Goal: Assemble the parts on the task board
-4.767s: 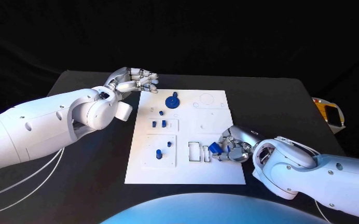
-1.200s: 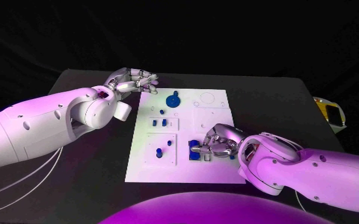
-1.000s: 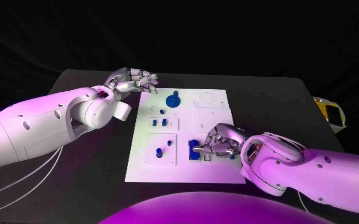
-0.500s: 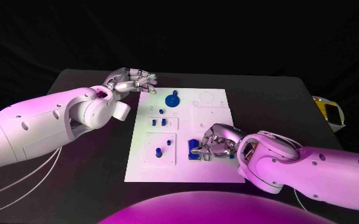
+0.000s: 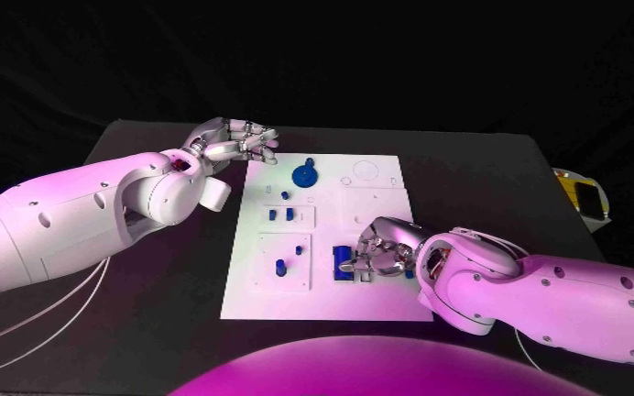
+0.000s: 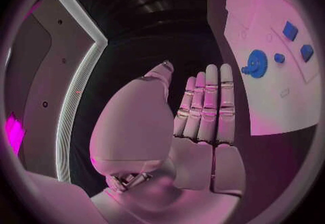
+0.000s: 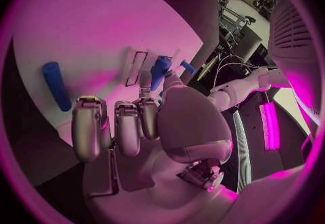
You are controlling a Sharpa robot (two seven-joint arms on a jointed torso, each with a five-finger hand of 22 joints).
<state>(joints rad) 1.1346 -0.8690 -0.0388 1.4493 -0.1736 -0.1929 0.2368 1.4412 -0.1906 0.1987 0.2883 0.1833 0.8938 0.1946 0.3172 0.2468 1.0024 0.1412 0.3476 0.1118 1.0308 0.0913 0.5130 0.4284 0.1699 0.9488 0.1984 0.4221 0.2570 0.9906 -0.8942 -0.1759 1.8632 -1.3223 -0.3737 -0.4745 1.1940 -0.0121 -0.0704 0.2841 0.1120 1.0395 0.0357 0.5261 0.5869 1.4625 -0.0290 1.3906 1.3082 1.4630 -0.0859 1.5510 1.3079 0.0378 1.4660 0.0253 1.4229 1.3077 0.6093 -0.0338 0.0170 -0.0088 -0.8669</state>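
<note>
The white task board (image 5: 377, 300) lies in the middle of the black table. My right hand (image 5: 386, 249) rests on its near middle, thumb and a finger pinching a blue part (image 5: 344, 261) that stands at a rectangular slot; the right wrist view has this part (image 7: 160, 71) at the fingertips (image 7: 144, 80). A loose blue cylinder (image 7: 56, 86) lies on the board beside that hand. My left hand (image 5: 235, 144) hovers off the board's far left corner, fingers straight and holding nothing (image 6: 206, 110). A blue gear (image 5: 305, 177) sits at the far end.
Small blue pieces (image 5: 280, 216) stand in the left-hand plates, with another (image 5: 280, 269) farther from me. The left wrist view shows the gear (image 6: 256, 63) and two blue blocks (image 6: 290, 30). A yellow object (image 5: 583, 197) lies at the table's right edge.
My right hand has carried the blue part leftward from the board's near right to the slot area; over the last second it barely shifts. The left hand has stayed put.
</note>
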